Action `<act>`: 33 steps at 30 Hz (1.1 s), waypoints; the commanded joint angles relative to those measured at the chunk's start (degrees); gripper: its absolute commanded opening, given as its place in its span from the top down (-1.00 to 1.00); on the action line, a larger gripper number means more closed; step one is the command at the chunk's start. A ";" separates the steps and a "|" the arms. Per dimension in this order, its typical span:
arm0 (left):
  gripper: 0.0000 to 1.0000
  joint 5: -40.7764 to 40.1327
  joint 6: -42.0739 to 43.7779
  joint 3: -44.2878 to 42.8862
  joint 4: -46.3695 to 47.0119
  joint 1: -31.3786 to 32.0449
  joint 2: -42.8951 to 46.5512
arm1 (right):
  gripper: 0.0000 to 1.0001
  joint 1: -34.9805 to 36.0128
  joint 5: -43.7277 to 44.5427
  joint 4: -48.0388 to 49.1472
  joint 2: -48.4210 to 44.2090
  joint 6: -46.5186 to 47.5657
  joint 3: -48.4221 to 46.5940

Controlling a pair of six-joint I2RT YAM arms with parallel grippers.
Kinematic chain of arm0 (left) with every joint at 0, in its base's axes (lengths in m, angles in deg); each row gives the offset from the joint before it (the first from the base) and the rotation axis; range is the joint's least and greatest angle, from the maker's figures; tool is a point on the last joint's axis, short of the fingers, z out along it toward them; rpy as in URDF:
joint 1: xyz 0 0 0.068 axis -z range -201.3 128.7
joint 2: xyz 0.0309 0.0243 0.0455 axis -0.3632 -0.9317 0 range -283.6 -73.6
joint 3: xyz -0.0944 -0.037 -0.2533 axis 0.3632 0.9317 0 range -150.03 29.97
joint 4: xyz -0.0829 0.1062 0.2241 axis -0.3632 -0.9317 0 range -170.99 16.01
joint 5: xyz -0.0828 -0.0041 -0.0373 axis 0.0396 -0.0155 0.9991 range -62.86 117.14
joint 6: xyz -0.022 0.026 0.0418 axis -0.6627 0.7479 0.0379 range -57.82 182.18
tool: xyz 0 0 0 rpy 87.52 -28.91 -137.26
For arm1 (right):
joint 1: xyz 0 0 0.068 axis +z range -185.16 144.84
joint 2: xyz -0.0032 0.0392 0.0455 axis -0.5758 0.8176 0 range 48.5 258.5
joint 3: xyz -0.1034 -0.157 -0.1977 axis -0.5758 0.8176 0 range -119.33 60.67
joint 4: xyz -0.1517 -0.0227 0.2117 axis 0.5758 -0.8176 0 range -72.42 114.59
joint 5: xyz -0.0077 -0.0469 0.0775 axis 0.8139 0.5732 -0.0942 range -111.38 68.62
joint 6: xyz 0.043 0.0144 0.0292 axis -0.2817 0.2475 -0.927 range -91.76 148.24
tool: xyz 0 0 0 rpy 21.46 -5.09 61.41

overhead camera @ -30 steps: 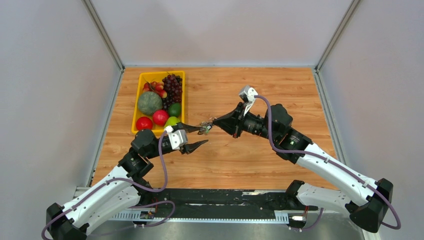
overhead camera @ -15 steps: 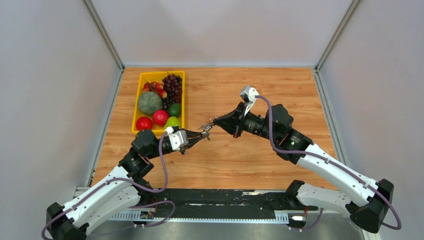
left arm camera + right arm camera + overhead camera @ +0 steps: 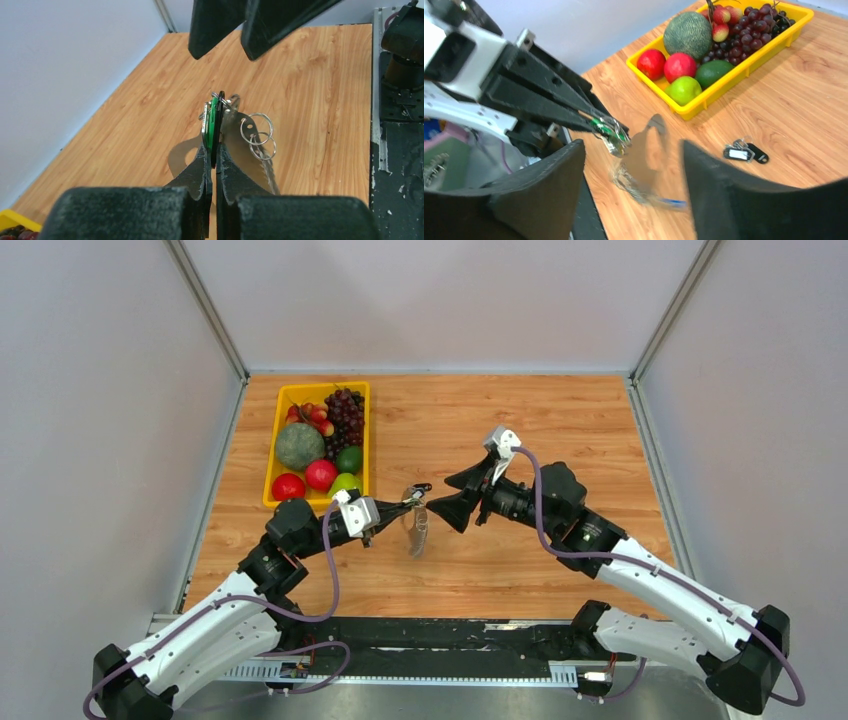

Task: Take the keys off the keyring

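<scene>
Holding fruit (image 3: 320, 475), the yellow tray (image 3: 322, 386) sits apart; left gripper (image 3: 214, 150) clamps keys (image 3: 214, 117) (right gripper (image 3: 442, 496) gapes).

Your left gripper (image 3: 410, 503) sits over the middle of the table (image 3: 560, 420), just before the near right corner of the tray (image 3: 324, 386), the keys (image 3: 214, 120) between its tips and the keyring (image 3: 416, 530) hanging under them. Your right gripper (image 3: 448, 498) faces it from the right (not touching). What look like loose tags (image 3: 744, 151) lie beside the tray.

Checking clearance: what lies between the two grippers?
Only the keyring, dangling from the keys that the left gripper pinches; the right gripper stands open. Top view shows it.
</scene>
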State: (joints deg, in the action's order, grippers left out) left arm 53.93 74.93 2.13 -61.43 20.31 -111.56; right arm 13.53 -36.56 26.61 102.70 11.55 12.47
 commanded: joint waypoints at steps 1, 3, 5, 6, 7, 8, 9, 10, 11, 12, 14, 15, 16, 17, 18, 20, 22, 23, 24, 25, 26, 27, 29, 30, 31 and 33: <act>1.00 -0.70 0.15 -0.81 1.95 0.23 0.33 | -0.57 0.19 -2.65 0.95 -2.91 5.25 2.76; 1.00 -0.73 -0.01 -0.82 1.95 0.23 0.19 | -0.61 0.26 -4.90 0.17 -3.66 9.09 3.86; 1.00 -0.76 0.04 -0.78 1.95 0.23 0.30 | -0.59 0.27 -5.79 -1.04 -3.91 12.90 4.46; 1.00 -0.64 0.10 -0.81 1.90 0.23 0.27 | -0.57 0.21 -6.39 -1.54 -4.01 14.38 4.65; 1.00 -0.62 0.26 -0.81 1.76 0.23 0.19 | -0.56 0.24 -7.03 -1.79 -4.07 15.81 4.76; 1.00 -0.53 0.34 -0.77 1.72 0.19 0.22 | -0.56 0.22 -7.73 -1.84 -4.25 17.10 4.95; 1.00 -0.48 0.52 -0.75 1.63 0.22 0.18 | -0.56 0.22 -8.47 -1.80 -4.49 18.84 5.08; 1.00 -0.39 0.52 -0.80 1.57 0.23 0.17 | -0.56 0.20 -9.15 -1.77 -4.72 20.18 5.20; 1.00 -0.32 0.65 -0.81 1.56 0.23 0.19 | -0.55 0.25 -9.76 -1.83 -4.91 21.42 5.30; 1.00 -0.09 0.67 -0.71 1.59 0.23 0.17 | -0.52 0.23 -10.31 -1.79 -5.02 22.59 5.31; 1.00 0.24 0.75 -0.66 1.59 0.23 0.11 | -0.47 0.25 -10.70 -1.75 -5.00 24.51 5.21; 1.00 0.39 0.82 -0.70 1.59 0.19 0.15 | -0.44 0.19 -10.36 -1.39 -4.91 24.81 5.20; 1.00 0.75 0.84 -0.70 1.66 0.21 0.11 | -0.42 0.21 -9.99 -0.98 -4.70 24.92 5.22; 1.00 1.08 0.86 -0.66 1.71 0.23 0.11 | -0.41 0.24 -9.43 -0.48 -4.39 25.07 5.28; 1.00 1.21 0.87 -0.60 1.80 0.23 0.13 | -0.40 0.22 -8.90 -0.07 -3.95 25.12 5.26; 1.00 1.70 0.83 -0.56 1.89 0.23 0.08 | -0.41 0.31 -8.71 0.60 -2.84 24.95 5.07; 1.00 2.20 0.86 -0.57 1.98 0.23 0.15 | -0.45 0.67 -8.54 1.42 -1.24 24.70 4.77; 1.00 2.50 0.78 -0.62 2.01 0.23 0.11 | -0.47 0.96 -8.52 1.97 -0.53 24.78 4.68; 1.00 2.58 0.74 -0.63 2.07 0.23 0.08 | -0.49 1.48 -8.58 2.46 0.03 25.38 4.74; 1.00 2.70 0.76 -0.57 2.10 0.23 0.12 | -0.51 2.36 -8.14 3.11 0.59 26.09 4.87; 1.00 2.72 0.75 -0.61 2.14 0.23 0.09 | -0.51 3.32 -7.36 3.75 1.05 26.78 5.03; 1.00 2.81 0.77 -0.61 2.13 0.23 0.08 | -0.52 4.33 -6.42 4.27 1.61 27.52 5.13; 1.00 3.01 0.78 -0.64 2.12 0.23 0.16 | -0.51 6.04 -4.54 4.92 2.88 28.53 5.06; 1.00 3.10 0.76 -0.64 2.12 0.23 0.25 | -0.48 6.75 -3.52 5.15 3.60 28.89 5.00; 1.00 3.38 0.77 -0.69 2.12 0.23 0.29 | -0.43 7.14 -2.55 5.29 4.24 28.98 4.90; 1.00 3.85 0.75 -0.72 2.12 0.23 0.39 | -0.23 7.41 -0.64 5.66 5.60 28.99 4.75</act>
State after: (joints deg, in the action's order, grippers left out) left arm 55.61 74.96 2.13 -62.63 20.31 -111.71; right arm 19.89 -41.46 28.18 106.52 38.30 17.78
